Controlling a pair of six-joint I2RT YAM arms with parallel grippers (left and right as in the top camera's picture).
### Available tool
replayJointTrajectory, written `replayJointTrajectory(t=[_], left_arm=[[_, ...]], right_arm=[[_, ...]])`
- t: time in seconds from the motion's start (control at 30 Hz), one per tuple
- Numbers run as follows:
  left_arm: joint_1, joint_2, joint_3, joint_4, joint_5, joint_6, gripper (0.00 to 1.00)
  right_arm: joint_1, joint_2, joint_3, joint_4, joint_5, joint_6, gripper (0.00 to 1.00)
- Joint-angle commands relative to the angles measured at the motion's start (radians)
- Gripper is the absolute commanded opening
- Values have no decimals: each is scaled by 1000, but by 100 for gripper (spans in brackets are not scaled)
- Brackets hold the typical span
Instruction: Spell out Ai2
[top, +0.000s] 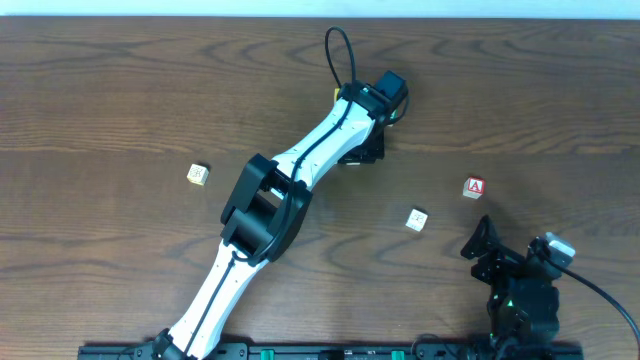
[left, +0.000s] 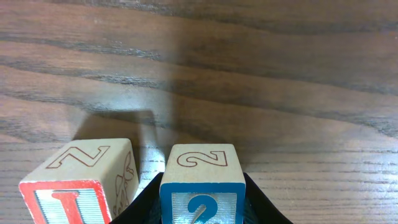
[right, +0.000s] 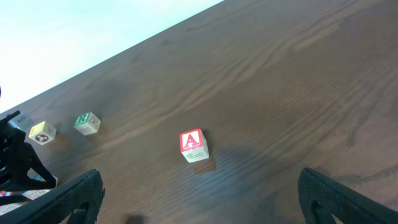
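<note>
In the left wrist view my left gripper is shut on the blue "2" cube, low over the table. The red "I" cube stands just left of it, a narrow gap apart. In the overhead view the left gripper is at the far middle of the table and hides both cubes. The red "A" cube sits alone at the right; it also shows in the right wrist view. My right gripper is open and empty, near the front right, short of the "A" cube.
A green-lettered cube lies left of the "A" cube and shows in the right wrist view. A yellow cube lies at the left, also in the right wrist view. The table's far edge meets a pale floor.
</note>
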Motion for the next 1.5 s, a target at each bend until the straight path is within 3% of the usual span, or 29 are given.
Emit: replayJointTrajectory(t=[0.0,0.27,0.6,1.0,1.47], left_arm=[[10,24,-5,4,-29,7,6],[17,24,-5,11,-28,6,7],[18,24,-5,13,-20,6,33],[18,24,-5,15,-21,6,40],[22,24,-5,46,-54,23,41]], right_arm=[[-7,-4,20,-2,7,-4,99],[-7,-4,20,-6,7,-4,99],[-7,-4,20,-6,7,-4,99],[-7,-4,20,-6,7,-4,99],[-7,-4,20,-6,7,-4,99]])
